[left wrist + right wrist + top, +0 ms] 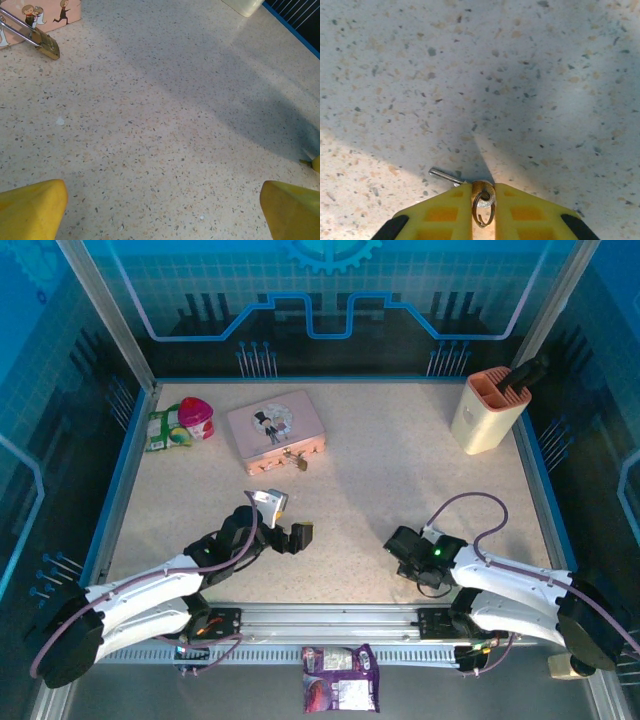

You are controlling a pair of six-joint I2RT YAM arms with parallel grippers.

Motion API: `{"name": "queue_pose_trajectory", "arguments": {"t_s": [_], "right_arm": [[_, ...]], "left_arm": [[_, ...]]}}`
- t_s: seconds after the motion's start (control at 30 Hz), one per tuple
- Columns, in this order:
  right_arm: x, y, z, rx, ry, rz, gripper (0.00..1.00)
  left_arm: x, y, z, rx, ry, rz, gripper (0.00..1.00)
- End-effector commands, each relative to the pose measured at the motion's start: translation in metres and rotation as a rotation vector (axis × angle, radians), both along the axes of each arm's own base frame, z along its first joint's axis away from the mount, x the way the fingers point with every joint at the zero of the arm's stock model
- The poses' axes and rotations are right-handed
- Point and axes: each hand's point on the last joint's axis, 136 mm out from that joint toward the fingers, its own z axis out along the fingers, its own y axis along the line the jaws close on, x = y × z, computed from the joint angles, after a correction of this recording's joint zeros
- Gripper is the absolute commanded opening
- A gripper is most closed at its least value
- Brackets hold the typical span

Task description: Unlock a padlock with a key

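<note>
Tabletop [400, 470]: speckled stone-look surface, smooth, mostly matt with a faint sheen.
Pink tin [275, 425]: smooth printed lid, satin finish.
Padlock [47, 46], touching the tin's front edge: polished brass-yellow metal body; thin, bright silver metal shackle.
Key [484, 192]: brass-toned metal head, silvery metal shaft, thin wire split ring [483, 210].
Right gripper fingers [440, 215]: matt yellow plastic with moulded recesses.
Left gripper fingers [30, 210]: the same yellow plastic, smooth and matt.
Arm shells [140, 600]: glossy white plastic.
Knife block [485, 420], well right of the tin: smooth cream plastic.
Snack bag [340, 680], well in front of the tin: glossy purple foil.
Base rail [330, 620]: brushed aluminium.
</note>
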Motion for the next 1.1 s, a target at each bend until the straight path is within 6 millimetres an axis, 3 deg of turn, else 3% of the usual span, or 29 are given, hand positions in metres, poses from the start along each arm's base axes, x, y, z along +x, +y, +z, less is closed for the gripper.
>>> {"name": "queue_pose_trajectory", "arguments": {"t_s": [0.0, 0.57, 0.8, 1.07], "right_arm": [[-0.001, 0.011, -0.001, 0.034, 0.004, 0.032, 0.14], [0.016, 0.041, 0.018, 0.218, -0.156, 0.124, 0.00], [0.036, 0.064, 0.059, 0.305, -0.412, 0.249, 0.00], [0.049, 0.113, 0.122, 0.523, -0.707, 0.373, 0.00]], "left_arm": [[0.003, -0.002, 0.005, 0.010, -0.038, -0.008, 0.99], [0.005, -0.002, 0.004, 0.014, -0.036, 0.000, 0.99], [0.006, -0.006, 0.014, -0.053, -0.030, 0.009, 0.99], [-0.002, -0.032, 0.068, -0.346, 0.039, -0.034, 0.97]]}}
